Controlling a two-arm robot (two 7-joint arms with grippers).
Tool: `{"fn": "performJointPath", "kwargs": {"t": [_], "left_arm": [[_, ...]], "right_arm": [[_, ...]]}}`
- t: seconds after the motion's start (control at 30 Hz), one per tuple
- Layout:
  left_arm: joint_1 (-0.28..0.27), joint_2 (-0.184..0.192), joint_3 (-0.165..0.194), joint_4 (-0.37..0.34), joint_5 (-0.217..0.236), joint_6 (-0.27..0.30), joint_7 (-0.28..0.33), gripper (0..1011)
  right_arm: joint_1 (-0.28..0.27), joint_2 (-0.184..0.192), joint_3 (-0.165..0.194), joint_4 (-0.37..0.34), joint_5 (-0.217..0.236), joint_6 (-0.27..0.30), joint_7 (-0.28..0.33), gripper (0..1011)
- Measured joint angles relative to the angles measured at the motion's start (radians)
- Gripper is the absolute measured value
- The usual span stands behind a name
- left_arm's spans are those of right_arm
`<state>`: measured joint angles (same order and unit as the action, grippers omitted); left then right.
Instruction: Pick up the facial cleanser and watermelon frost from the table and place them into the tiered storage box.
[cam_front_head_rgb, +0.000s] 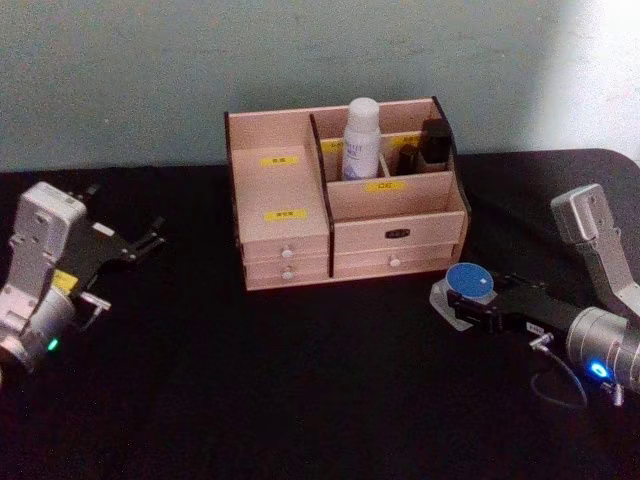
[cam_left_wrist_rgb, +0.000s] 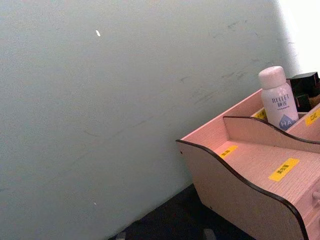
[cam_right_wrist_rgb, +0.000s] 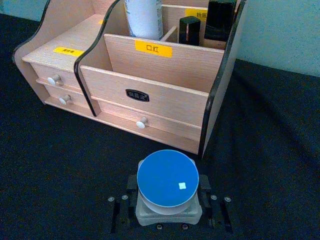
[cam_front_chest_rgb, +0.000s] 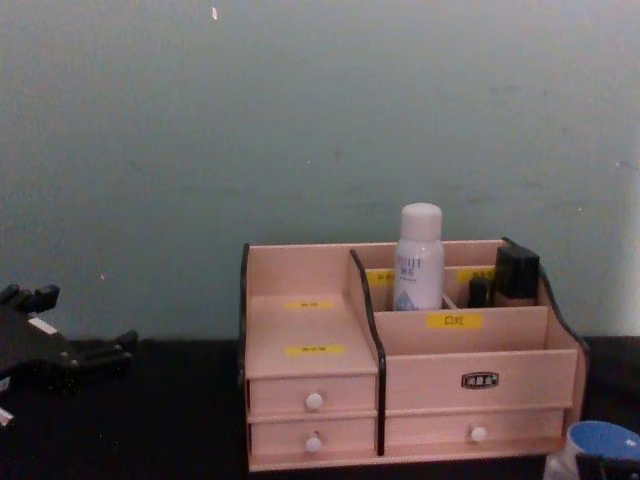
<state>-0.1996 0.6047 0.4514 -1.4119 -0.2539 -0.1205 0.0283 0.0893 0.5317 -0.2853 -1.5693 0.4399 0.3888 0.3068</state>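
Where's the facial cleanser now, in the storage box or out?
In, upright. The facial cleanser stands in a rear upper compartment of the tiered storage box, its base hidden behind the divider.

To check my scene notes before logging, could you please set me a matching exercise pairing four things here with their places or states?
Things:
1. facial cleanser
2. watermelon frost
3. left gripper
4. small dark bottle

Places or states:
A. gripped by the right gripper, in front of the box's right end
B. open, left of the box
C. upright in a middle rear compartment of the tiered storage box
D. in the box's rear right compartment

Pairs: 1-C, 2-A, 3-B, 4-D
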Motion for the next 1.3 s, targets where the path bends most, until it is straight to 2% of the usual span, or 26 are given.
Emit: {"fn": "performJointPath", "kwargs": {"t": [0.93, 1.3], "left_arm": [[0.000, 0.000, 0.000, 0.000, 0.000, 0.000, 0.000, 1001], [0.000, 0.000, 0.000, 0.000, 0.000, 0.000, 0.000, 1001]], "right_arm": [[-0.001, 0.001, -0.001, -0.001, -0.004, -0.003, 0.002, 718], [-0.009, 0.019, -0.005, -0.041, -0.005, -0.025, 0.041, 718]]}}
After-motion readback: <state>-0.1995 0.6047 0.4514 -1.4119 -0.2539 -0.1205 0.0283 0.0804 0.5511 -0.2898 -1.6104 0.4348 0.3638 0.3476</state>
